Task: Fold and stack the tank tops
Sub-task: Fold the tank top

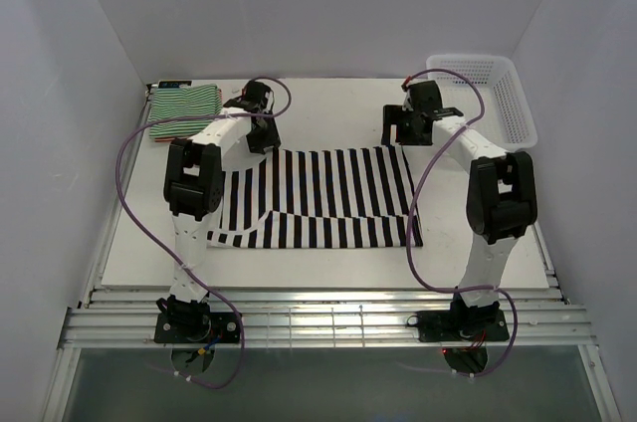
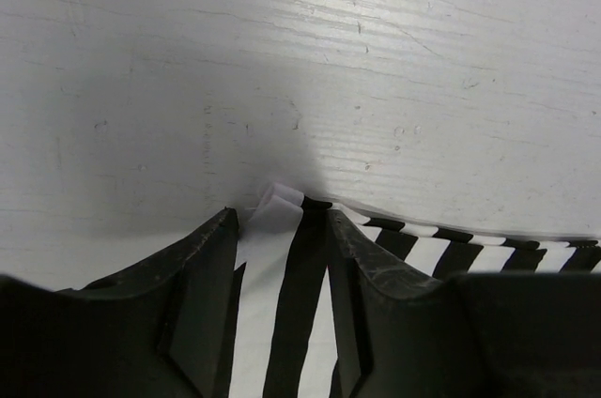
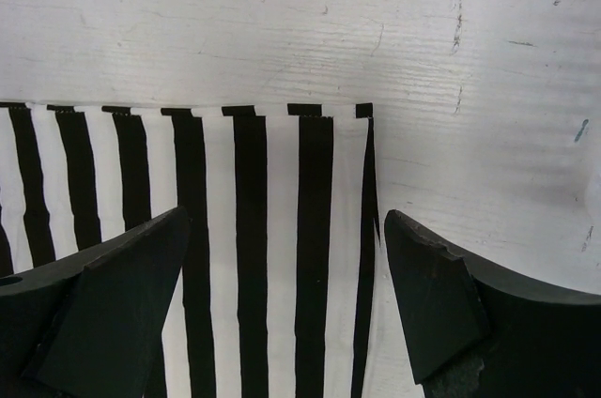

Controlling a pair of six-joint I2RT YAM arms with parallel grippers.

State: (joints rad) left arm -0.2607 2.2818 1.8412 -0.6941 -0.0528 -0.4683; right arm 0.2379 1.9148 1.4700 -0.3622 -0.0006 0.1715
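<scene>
Black-and-white tank top (image 1: 328, 198) lies flat mid-tabletop (image 1: 338, 108). Left gripper (image 2: 280, 220) is narrow, its fingers astride the top's far-left corner. Right gripper (image 3: 286, 220) is wide over the far-right corner. Green-and-white tank top (image 1: 184, 104) lies folded at the tabletop's far-left corner.

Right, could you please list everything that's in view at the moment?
Black-and-white top: one, spread flat, mid-table.
Green-and-white top: one, folded, far-left corner.
Dark cloth: one, edge showing under the green one.
Basket: one, white, far-right corner.
Table: one, white.
Cables: two, purple, one per arm.
Left fingers: black, either side of the spread top's far-left corner.
Right fingers: black, wide apart over its far-right corner.
</scene>
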